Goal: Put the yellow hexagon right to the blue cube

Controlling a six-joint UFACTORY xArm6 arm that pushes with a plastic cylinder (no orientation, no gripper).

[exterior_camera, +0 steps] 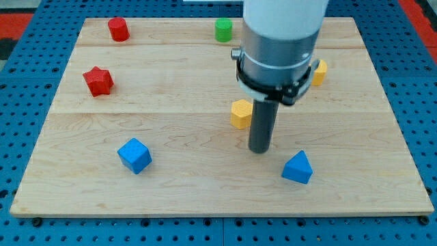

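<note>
On my pale wooden board (205, 198) I count seven blocks: two red, two blue, two yellow, one green. My arm ends in a plain dark rod with no jaws to spread or close; my tip (259, 150) sits just right of the yellow hexagon (240, 113). The blue cube (134, 155) lies well left, the blue triangular block (298, 168) lower right. The red star (98, 80), red cylinder (118, 29), green cylinder (223, 30) and a partly hidden yellow block (318, 72) sit higher up.
</note>
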